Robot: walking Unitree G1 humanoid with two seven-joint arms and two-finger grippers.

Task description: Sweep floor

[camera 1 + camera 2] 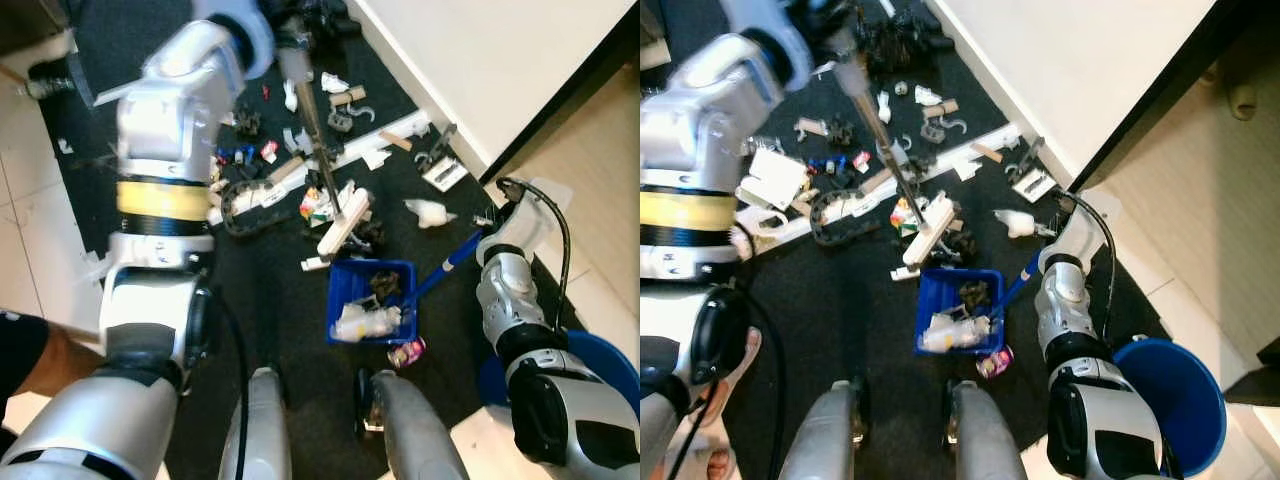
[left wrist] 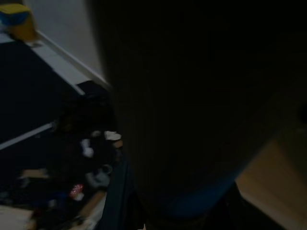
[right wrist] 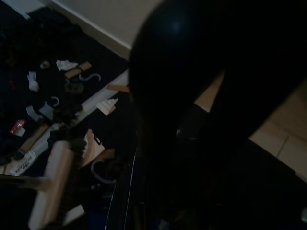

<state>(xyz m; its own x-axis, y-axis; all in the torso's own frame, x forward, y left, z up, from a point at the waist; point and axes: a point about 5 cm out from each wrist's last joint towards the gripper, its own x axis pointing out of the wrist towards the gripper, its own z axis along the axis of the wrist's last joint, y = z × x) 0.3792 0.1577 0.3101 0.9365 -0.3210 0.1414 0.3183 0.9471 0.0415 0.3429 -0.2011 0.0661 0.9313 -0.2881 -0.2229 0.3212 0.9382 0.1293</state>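
The left claw (image 1: 300,30) grips the broom (image 1: 925,228), the right claw (image 1: 1045,258) the blue dustpan (image 1: 371,300); the right eye view adds a blue bucket (image 1: 1185,400).

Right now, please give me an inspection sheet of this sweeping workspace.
Surface: black mat, tile at the sides.
Job's things: broom head above the mat beside the blue dustpan, which holds scraps.
Clutter: litter spread along the white wall.
Hands: left hand at the broom handle; right hand at the dustpan handle; fingers unclear.
Cables: black cable on the right arm.
Surroundings: blue bucket.
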